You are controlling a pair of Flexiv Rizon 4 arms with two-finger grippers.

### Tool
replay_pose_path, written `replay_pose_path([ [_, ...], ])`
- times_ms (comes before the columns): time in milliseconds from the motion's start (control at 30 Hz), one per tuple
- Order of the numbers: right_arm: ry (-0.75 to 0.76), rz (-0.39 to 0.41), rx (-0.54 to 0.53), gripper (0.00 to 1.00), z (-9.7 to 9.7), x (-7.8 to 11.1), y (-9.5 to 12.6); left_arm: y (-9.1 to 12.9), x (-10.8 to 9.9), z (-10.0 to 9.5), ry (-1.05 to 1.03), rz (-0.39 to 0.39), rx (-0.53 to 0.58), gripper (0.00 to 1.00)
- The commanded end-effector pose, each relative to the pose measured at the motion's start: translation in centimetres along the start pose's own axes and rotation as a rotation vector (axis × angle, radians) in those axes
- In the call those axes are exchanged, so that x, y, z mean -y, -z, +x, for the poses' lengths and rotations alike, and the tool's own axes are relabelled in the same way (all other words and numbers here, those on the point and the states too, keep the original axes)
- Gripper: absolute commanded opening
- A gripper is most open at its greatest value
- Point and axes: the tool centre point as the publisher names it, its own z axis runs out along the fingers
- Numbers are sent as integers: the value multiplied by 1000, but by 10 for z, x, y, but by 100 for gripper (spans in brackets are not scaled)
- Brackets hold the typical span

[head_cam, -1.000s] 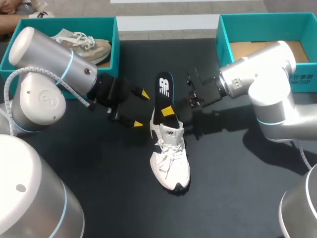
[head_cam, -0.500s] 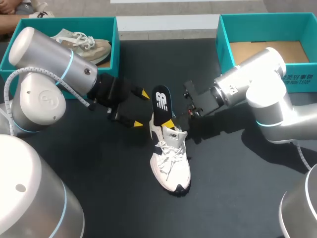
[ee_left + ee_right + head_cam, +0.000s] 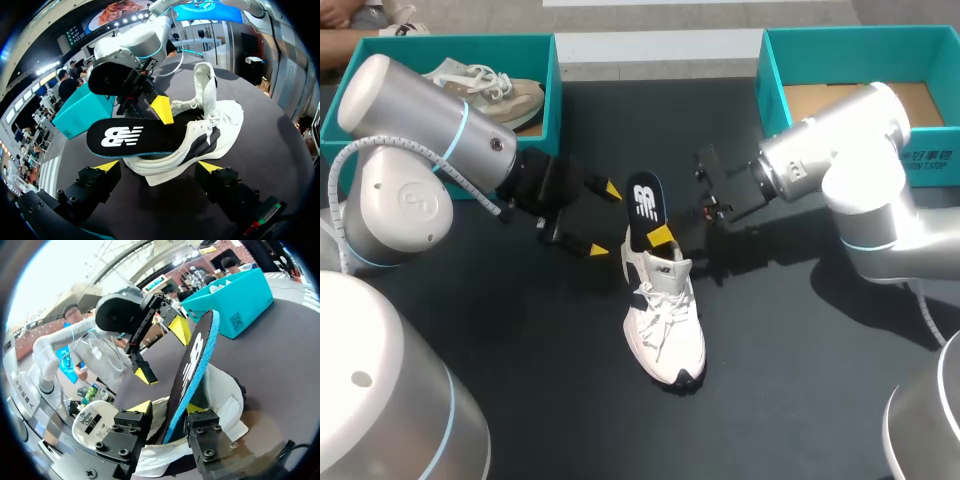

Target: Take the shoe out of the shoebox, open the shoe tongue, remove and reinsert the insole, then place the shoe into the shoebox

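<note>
A white shoe (image 3: 666,325) lies in the middle of the black table, toe toward me. A black insole (image 3: 643,208) with a white logo sticks up out of its heel opening. My right gripper (image 3: 656,238) is at the heel. In the right wrist view the insole (image 3: 192,360) stands between the parted fingers of my right gripper (image 3: 167,410), against one finger and clear of the other. My left gripper (image 3: 604,220) is open just left of the insole. In the left wrist view my left gripper (image 3: 158,167) has the shoe (image 3: 210,135) and insole (image 3: 130,137) ahead of it, untouched.
A teal shoebox (image 3: 556,90) at the back left holds a beige shoe (image 3: 490,90). A second teal shoebox (image 3: 770,85) with a bare cardboard floor stands at the back right. Both arms flank the shoe.
The insole has slid deeper into the shoe, so less of it sticks out. My right gripper closed on it, then its fingers came apart and the arm drew back a little. The left arm stayed still.
</note>
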Motion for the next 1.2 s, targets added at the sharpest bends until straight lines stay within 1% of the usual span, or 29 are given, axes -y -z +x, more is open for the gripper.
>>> replay_pose_path([
  [33, 12, 9, -4, 35, -9, -9, 2, 0, 0, 0, 0, -4, -2, 100],
  [100, 20, 6, 1, 33, -11, -13, 3, 0, 0, 0, 0, -4, -2, 100],
  [167, 29, -2, 6, 27, -13, -14, 4, 0, 0, 0, 0, -4, -2, 100],
  [200, 30, -4, 5, 21, -14, -14, 4, 0, 0, 0, 0, -4, -2, 100],
  [267, 25, -3, -1, 0, -14, -13, 4, 0, 0, 0, 0, -4, -2, 100],
  [367, 0, 10, -25, 0, -10, -5, 1, 0, 0, 0, 0, -4, -2, 100],
  [500, -55, 23, -39, 0, -1, 14, -3, 0, 0, 0, 0, -4, -2, 100],
  [600, -110, 58, -53, 0, 6, 28, -9, 0, 0, 0, 0, -4, -2, 100],
  [700, -134, 74, -56, 0, 9, 33, -11, 0, 0, 0, 0, -4, -2, 100],
  [800, -132, 63, -40, 0, 10, 33, -10, 0, 0, 0, 0, -4, -2, 100],
  [833, -120, 51, -31, 2, 9, 29, -8, 0, 0, 0, 0, -4, -2, 100],
  [867, -114, 48, -25, 15, 9, 27, -7, 0, 0, 0, 0, -4, -2, 100],
  [900, -108, 50, -22, 24, 8, 24, -5, 0, 0, 0, 0, -4, -2, 100],
  [967, -96, 50, -14, 32, 7, 20, -4, 0, 0, 0, 0, -4, -2, 100],
  [1000, -84, 49, -9, 38, 6, 16, -3, 0, 0, 0, 0, -4, -2, 100],
  [1100, -61, 45, 1, 40, 5, 8, 0, 0, 0, 0, 0, -4, -2, 100],
  [1200, -33, 22, 13, 38, 2, 0, 4, 0, 0, 0, 0, -4, -2, 100],
])
